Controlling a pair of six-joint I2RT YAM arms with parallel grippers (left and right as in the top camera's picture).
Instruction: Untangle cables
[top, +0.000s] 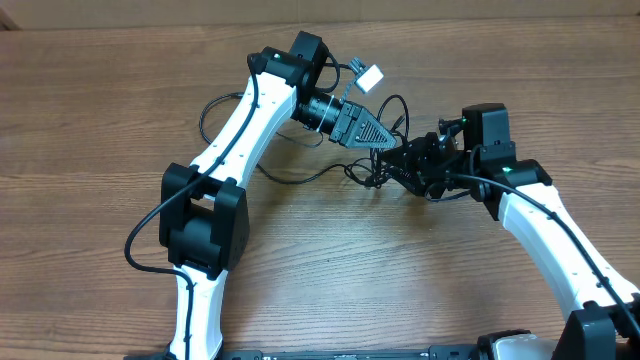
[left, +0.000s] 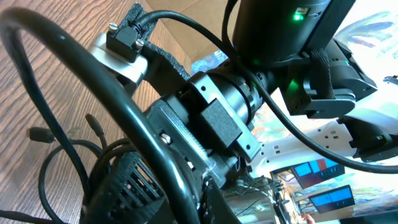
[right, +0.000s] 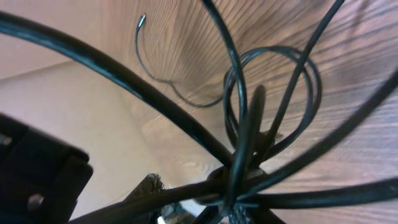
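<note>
The cables are thin black cords tangled in a knot at the table's middle, with loops reaching back and one strand trailing left. My left gripper comes in from the left, shut at the knot's upper edge. In the left wrist view a black cord runs down into its jaws. My right gripper meets the knot from the right. In the right wrist view the knot sits between its fingers, which are closing on it. A loose strand ends in a silvery plug.
The wooden table stretches bare to the left and front. A small white camera hangs by the left arm's wrist. The two arms are nearly touching; the right arm's wrist fills the left wrist view.
</note>
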